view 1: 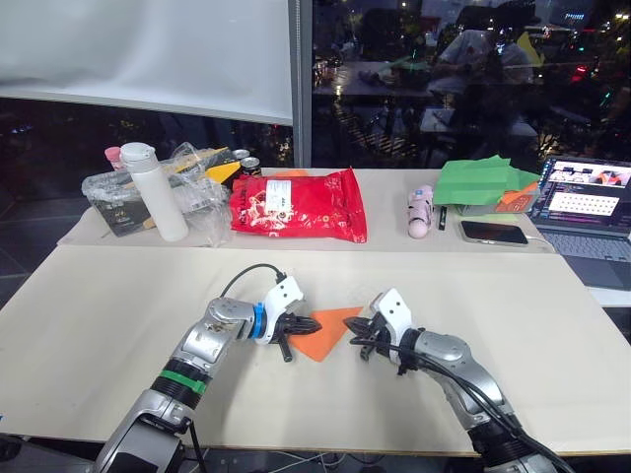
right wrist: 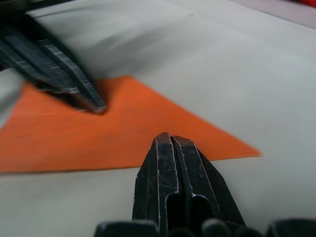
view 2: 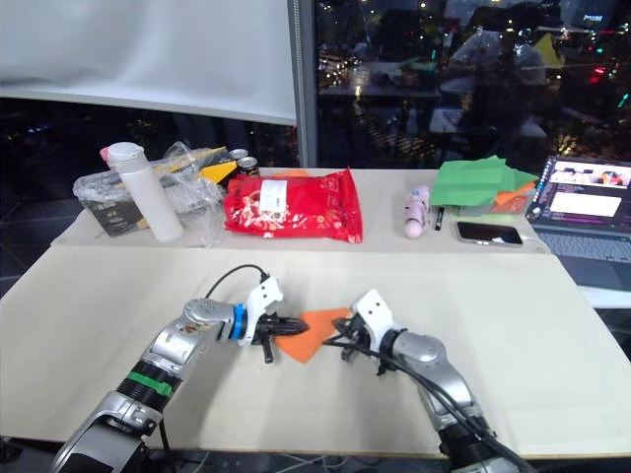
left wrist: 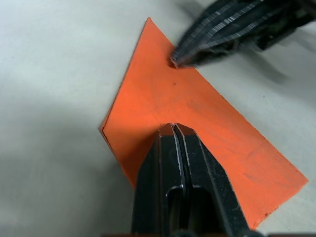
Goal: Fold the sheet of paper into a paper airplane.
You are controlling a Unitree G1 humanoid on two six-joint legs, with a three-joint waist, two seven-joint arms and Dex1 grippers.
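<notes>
Left eye view shows the thin bright orange sheet of paper (view 1: 325, 332), folded into a flat pointed wedge, lying on the pale beige desk (view 1: 118, 296) between the two arms. The left hand (view 1: 293, 325) has its black fingers clenched together, tips pressing down on the wedge's left part. The right hand (view 1: 357, 329), fingers likewise clenched with nothing between them, touches the paper at its right edge. In the left wrist view both closed fingertip pairs rest on the orange surface, a crease edge visible along one side. At the desk's far side lie a glossy red snack bag (view 1: 299, 204), a white bottle (view 1: 158, 192), green paper sheets (view 1: 478, 182), a black phone (view 1: 493, 233) and an open laptop (view 1: 587, 202).
</notes>
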